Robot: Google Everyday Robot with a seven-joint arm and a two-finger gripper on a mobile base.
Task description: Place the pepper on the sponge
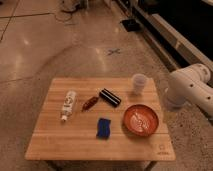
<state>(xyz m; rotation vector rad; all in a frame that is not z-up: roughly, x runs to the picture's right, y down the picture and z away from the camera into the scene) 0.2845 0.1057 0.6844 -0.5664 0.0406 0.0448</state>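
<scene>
The pepper (89, 103), small and dark red-brown, lies near the middle of the wooden table (55, 140), between the white bottle (68, 105) and the black bar (109, 97). The deep-blue sponge (103, 127) sits in front of it, closer to the table's near edge. A white arm segment (190, 87) reaches in from the right, beside the table's right edge. The gripper itself is in view.
A red bowl (141, 120) stands at the right of the table, right of the sponge. A clear plastic cup (139, 83) stands at the back right corner. Polished floor surrounds the table, with a dark rail along the upper right.
</scene>
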